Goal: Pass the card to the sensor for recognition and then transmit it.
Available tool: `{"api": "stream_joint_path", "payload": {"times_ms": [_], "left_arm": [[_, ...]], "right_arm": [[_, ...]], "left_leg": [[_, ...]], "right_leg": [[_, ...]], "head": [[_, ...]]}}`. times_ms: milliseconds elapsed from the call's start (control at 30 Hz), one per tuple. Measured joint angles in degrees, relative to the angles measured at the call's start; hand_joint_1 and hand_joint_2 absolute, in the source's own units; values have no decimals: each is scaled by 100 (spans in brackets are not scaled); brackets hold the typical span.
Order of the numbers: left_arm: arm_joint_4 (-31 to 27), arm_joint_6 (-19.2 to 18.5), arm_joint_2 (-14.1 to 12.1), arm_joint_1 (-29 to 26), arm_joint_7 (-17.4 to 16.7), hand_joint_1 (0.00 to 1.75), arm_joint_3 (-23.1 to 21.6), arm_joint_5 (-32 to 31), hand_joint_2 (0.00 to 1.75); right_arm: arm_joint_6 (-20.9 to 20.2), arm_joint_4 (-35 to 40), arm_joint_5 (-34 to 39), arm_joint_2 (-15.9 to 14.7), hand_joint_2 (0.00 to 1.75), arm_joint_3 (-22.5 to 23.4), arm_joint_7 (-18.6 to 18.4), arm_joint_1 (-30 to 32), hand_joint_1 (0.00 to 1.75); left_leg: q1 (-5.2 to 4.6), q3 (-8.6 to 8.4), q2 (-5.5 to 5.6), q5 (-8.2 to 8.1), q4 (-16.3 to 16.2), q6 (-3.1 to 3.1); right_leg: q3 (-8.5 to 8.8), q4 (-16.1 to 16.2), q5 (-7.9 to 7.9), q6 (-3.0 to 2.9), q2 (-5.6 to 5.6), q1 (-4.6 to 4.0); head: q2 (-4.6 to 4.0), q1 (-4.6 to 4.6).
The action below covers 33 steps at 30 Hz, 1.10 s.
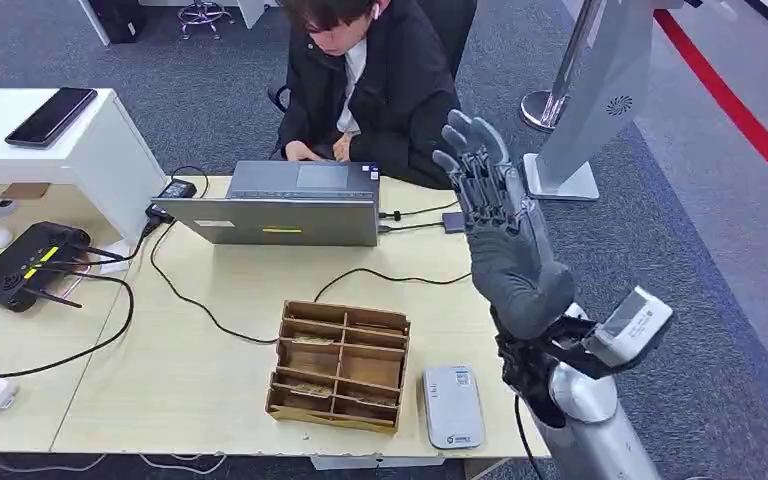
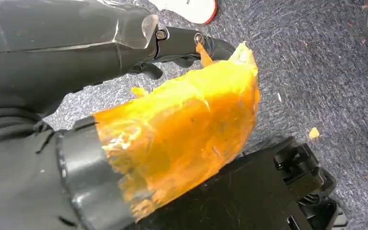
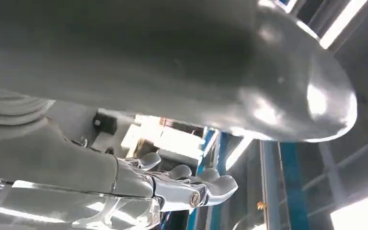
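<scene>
While the right hand (image 1: 505,235) is raised off the right end of the table (image 1: 210,370), it holds nothing: fingers (image 1: 475,160) straight and apart, pointing up and away toward the seated person (image 1: 370,70). The right wrist view agrees, with the fingers extended side by side and nothing between them and the thumb.

Left hand (image 2: 100,38) hangs low over grey carpet. Its dark fingers run along the upper part of the left wrist view; can't tell whether they are apart or closed.

Card: not in either hand as far as I can see. The wooden tray (image 1: 340,365) near the table's front edge has flat brownish pieces in its left-hand slots, e.g. one in a rear slot (image 1: 310,340) and one in a nearer slot (image 1: 310,388). These look like the cards, but they are too small to be sure. They lie flat, long axis running left-right along the slots.

Sensor (image 1: 453,405): grey-white slab lying flat just right of the tray, not touching it, long axis running front to back, near the table's front edge.

Also on the table: laptop (image 1: 290,205) in front of the person, black router (image 1: 25,265) at far left, cables between them.
</scene>
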State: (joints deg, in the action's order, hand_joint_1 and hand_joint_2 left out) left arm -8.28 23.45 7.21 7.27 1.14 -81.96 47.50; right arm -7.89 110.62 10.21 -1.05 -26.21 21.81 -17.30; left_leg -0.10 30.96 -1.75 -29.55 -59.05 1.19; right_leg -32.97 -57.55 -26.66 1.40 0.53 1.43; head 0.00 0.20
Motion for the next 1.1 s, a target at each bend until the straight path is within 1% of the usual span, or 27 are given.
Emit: {"api": "stream_joint_path", "payload": {"times_ms": [200, 300, 367, 433, 533, 633, 767, 933, 1100], "left_arm": [[-2, 20, -2, -12, 17, 0, 0, 33, 0], [0, 26, -2, -20, 28, 0, 0, 46, 0], [-2, 52, -2, -28, 68, 0, 0, 57, 0], [0, 72, -2, -47, 79, 0, 0, 68, 0], [-2, 89, -2, -78, 111, 0, 2, 81, 0], [-2, 109, -2, -112, 138, 0, 2, 107, 0], [-2, 151, -2, -129, 173, 0, 0, 166, 0], [-2, 181, -7, -154, 188, 0, 2, 170, 0], [-2, 179, -26, -173, 199, 0, 2, 135, 0]], "right_arm": [[-275, 33, 358, 26, 0, 7, 57, 166, 0], [-527, 31, 588, 31, 0, 9, 101, 262, 0], [-768, 26, 703, 28, 0, 11, 168, 360, 0], [-971, 0, 714, 28, 0, 13, 263, 487, 0], [-1140, -89, 553, 20, 0, 72, 452, 674, 0], [-1337, -319, 465, 4, 0, 209, 612, 947, 0], [-1517, -654, 656, 2, 0, 462, 647, 1287, 0], [-2133, -1168, 804, 2, 0, 910, 857, 1609, 0], [-2525, -1583, 909, 4, 0, 1307, 971, 1720, 0]], "left_leg": [[0, 1, 0, 0, 0, 0], [0, 0, 0, 0, 0, 0], [0, 1, 1, 0, 0, 0], [0, 0, 0, -1, 0, -1], [0, 0, 1, -1, 0, -1], [0, 1, 1, -2, 0, 0], [0, 2, 3, -2, 0, 0], [0, 2, 3, -2, 0, 0], [0, 0, 2, -2, 0, 0]], "right_leg": [[0, 0, 0, 0, 0, 0], [0, 0, 0, 0, 0, 0], [0, 0, 0, 0, 1, 0], [0, 0, -1, 0, 0, 0], [0, 1, -3, 2, 1, 0], [0, 1, -3, 3, 1, 0], [0, 2, -4, 4, 2, 0], [0, 2, -4, 4, 2, 0], [1, 2, -4, 4, 1, 0]], "head": [[0, 0], [0, 2], [0, 2], [0, 0], [0, 2], [0, 2], [0, 2], [0, 0], [0, 2]]}}
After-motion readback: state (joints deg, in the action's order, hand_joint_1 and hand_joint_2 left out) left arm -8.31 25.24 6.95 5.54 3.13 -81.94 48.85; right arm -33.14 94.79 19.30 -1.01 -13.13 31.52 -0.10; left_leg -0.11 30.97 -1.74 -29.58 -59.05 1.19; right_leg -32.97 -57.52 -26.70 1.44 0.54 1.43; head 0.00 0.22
